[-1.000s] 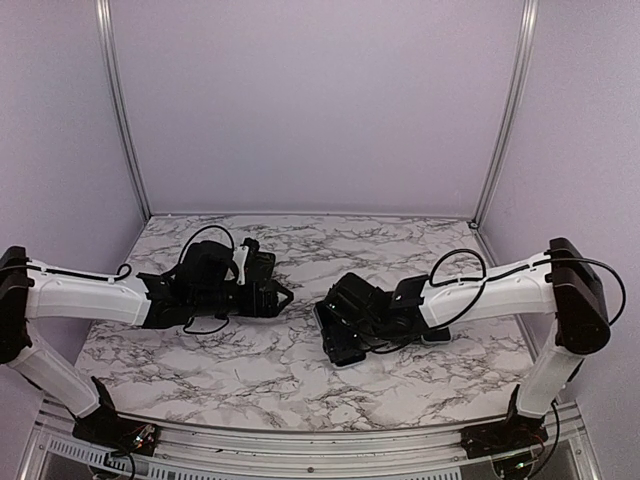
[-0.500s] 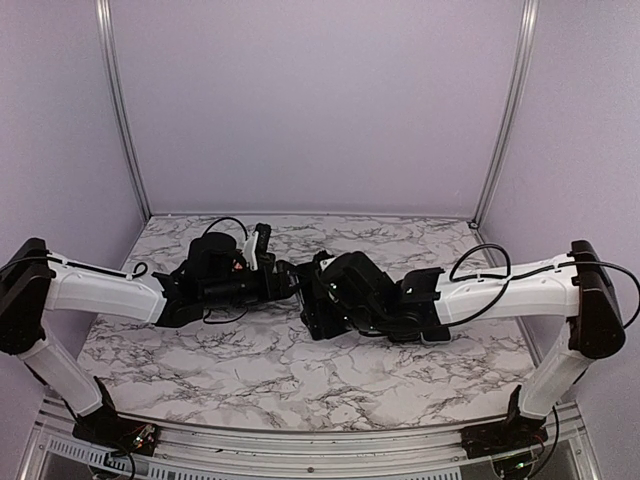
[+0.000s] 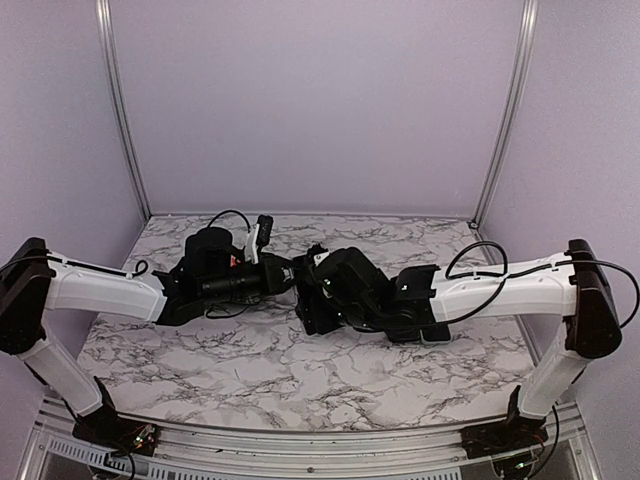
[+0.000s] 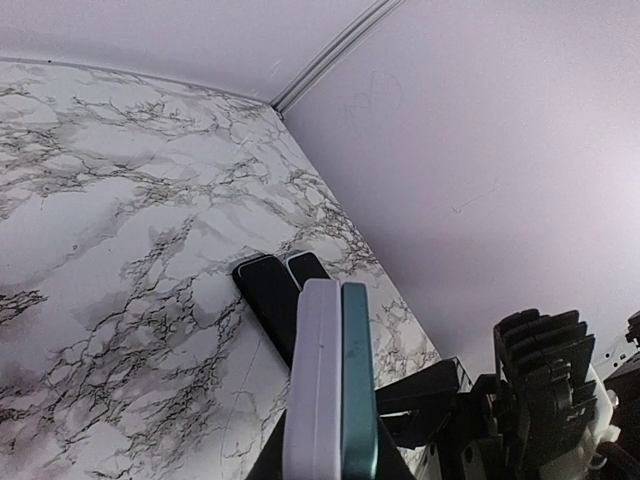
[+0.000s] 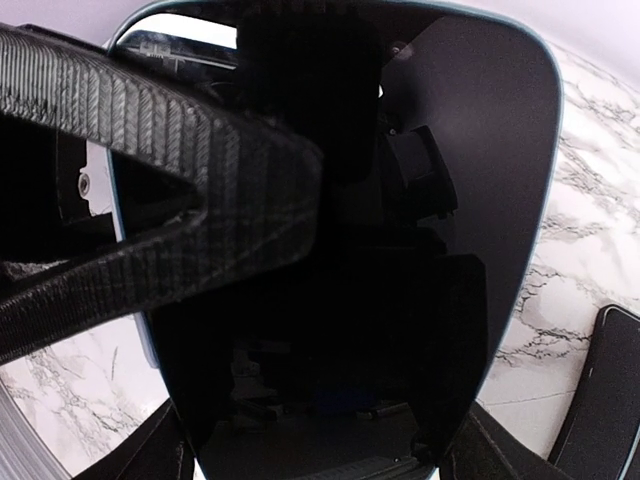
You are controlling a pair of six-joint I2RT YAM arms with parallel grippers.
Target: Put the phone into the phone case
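Plain lilac walls [image 3: 320, 100], aluminium corner posts [image 3: 122, 110], white grey-veined marble table [image 3: 300, 390], soft even light

**Top external:** high at the near edge, facing the back wall [image 3: 320, 100] across the marble table [image 3: 250, 360]. The 2 wrist views (both very close) sit low, each showing that same marble.

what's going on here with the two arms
Both arms meet over the middle of the marble table, passing the phone from the right hand to the left. The right hand grips the phone, whose dark screen fills its wrist view. At the left hand, a pale lavender slab sits flush against the phone's teal edge. The left hand is clamped on it. Whether the slab is part of the phone itself or a case cannot be told.
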